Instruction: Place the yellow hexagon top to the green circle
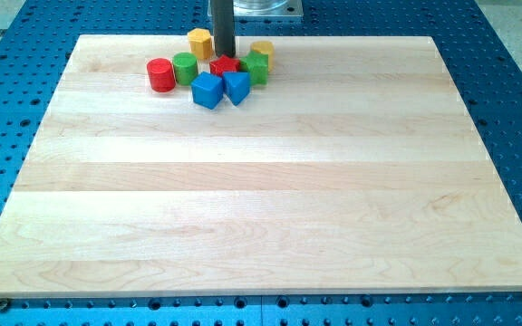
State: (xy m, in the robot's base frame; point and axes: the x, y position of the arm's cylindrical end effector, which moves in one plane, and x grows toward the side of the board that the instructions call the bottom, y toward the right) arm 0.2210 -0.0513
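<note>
The yellow hexagon (pixel 199 43) stands near the view's top edge of the wooden board (pixel 261 172), just above and to the right of the green circle (pixel 185 68). My tip (pixel 225 56) is down just to the right of the yellow hexagon, close beside it and right above the red star-shaped block (pixel 224 66). The green circle stands between the red circle (pixel 160 74) on its left and the blue cube (pixel 207 90) at its lower right.
A second blue block (pixel 237 86), a green block (pixel 256 67) and a yellow round block (pixel 263 50) cluster to the right of my tip. The board lies on a blue perforated table (pixel 515 109).
</note>
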